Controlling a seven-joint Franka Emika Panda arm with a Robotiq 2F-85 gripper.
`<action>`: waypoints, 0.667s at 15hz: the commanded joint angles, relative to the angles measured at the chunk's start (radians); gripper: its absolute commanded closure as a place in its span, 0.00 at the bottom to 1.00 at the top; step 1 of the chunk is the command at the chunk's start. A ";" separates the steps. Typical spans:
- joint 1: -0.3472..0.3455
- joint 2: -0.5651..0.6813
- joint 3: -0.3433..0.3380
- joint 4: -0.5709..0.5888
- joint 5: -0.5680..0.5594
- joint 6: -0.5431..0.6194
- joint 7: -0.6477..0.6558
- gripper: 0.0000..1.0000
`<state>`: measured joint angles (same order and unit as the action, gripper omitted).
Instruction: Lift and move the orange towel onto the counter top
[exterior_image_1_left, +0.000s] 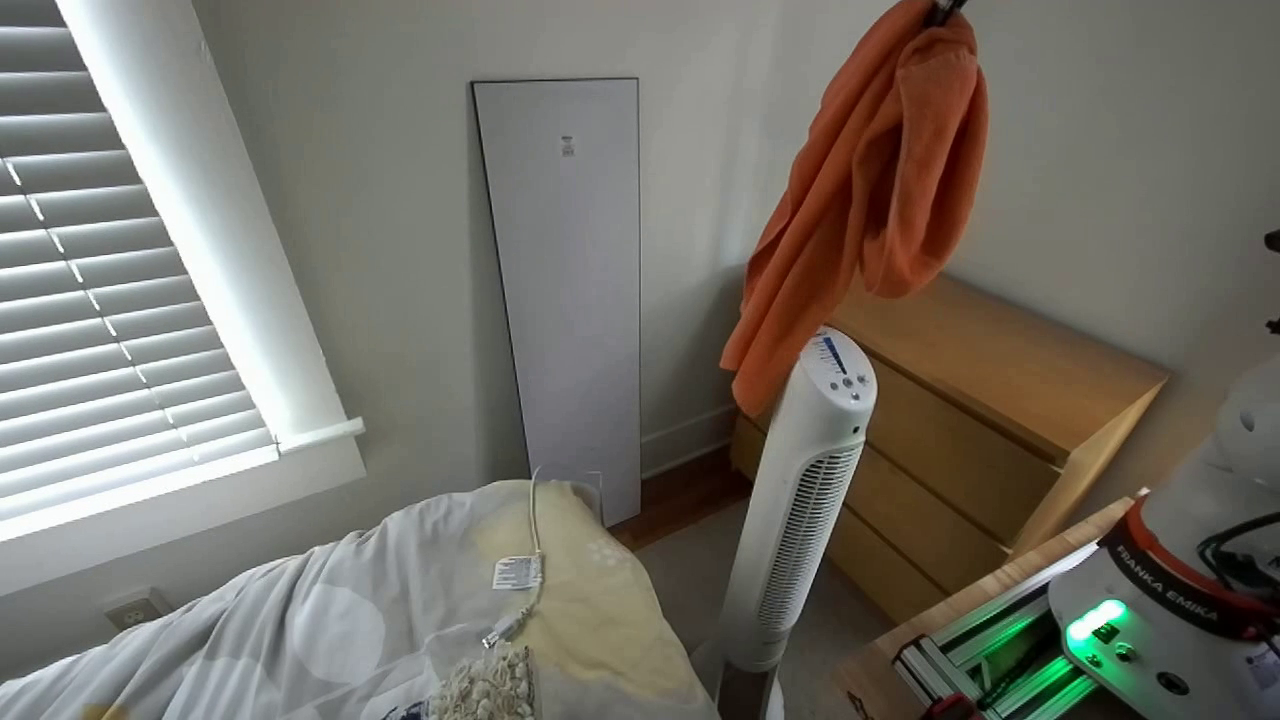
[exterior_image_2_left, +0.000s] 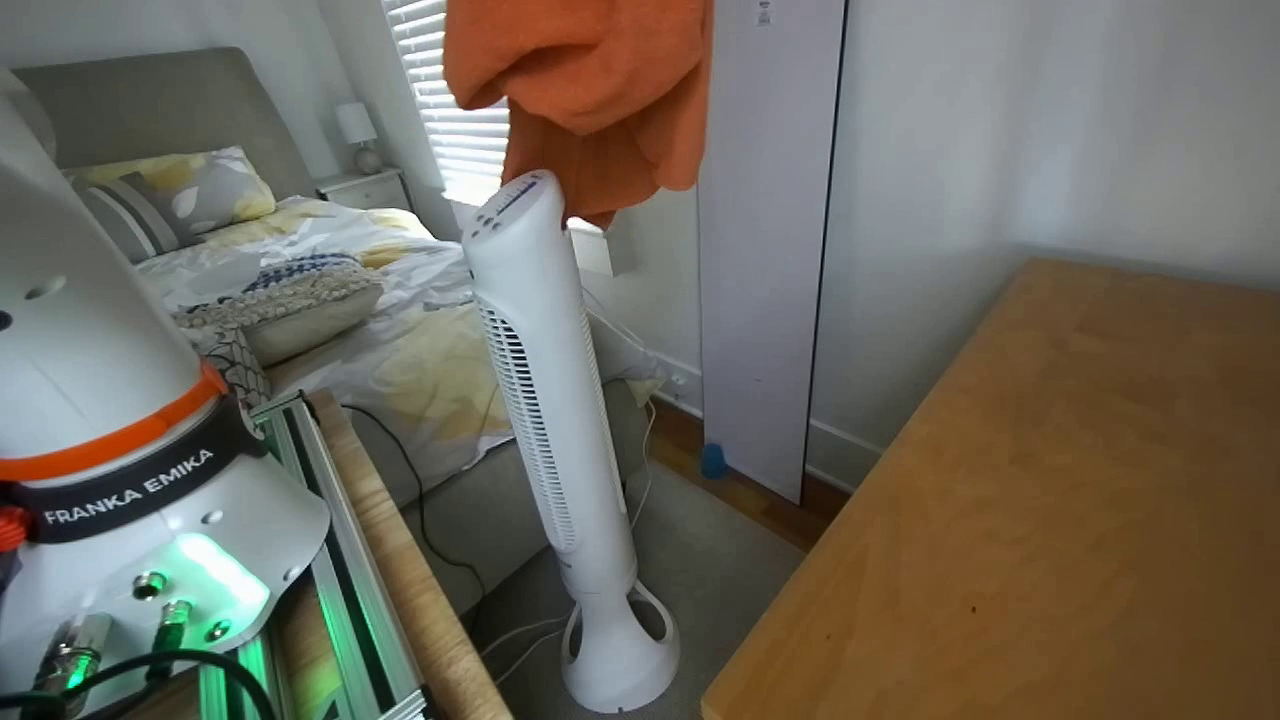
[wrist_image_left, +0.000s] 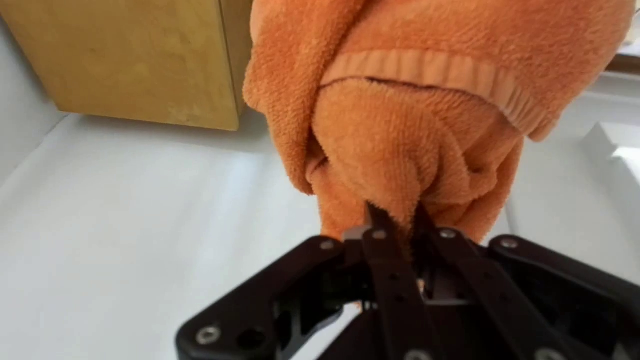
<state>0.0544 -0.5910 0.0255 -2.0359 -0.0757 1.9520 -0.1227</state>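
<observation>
So, in an exterior view the orange towel (exterior_image_1_left: 870, 200) hangs right below the jaws, which barely poke in at the top edge. Its long axis runs mostly downward, slanting a bit to the left, and the counter (exterior_image_1_left: 1010, 365) sits lower, behind the cloth from that angle.

Also in an exterior view, the white tower fan (exterior_image_2_left: 560, 420) stands in front of the towel's lower folds; no telling if they touch. Big thing here: the towel is off to the side of the counter, not above it.

Wrist view: the jaws are clamped on a fold of it, cloth bunched out past the tips, counter off to the upper left. So the next move is probably mostly sideways toward the counter, hem kept high, since that long tail could snag on the fan.
</observation>
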 joint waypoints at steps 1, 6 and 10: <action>-0.082 0.071 -0.068 0.116 -0.036 0.064 0.033 0.97; -0.192 0.155 -0.159 0.210 -0.057 0.153 0.075 0.97; -0.257 0.242 -0.241 0.270 -0.026 0.192 0.122 0.97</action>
<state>-0.1669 -0.4160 -0.1781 -1.8315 -0.1118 2.1298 -0.0516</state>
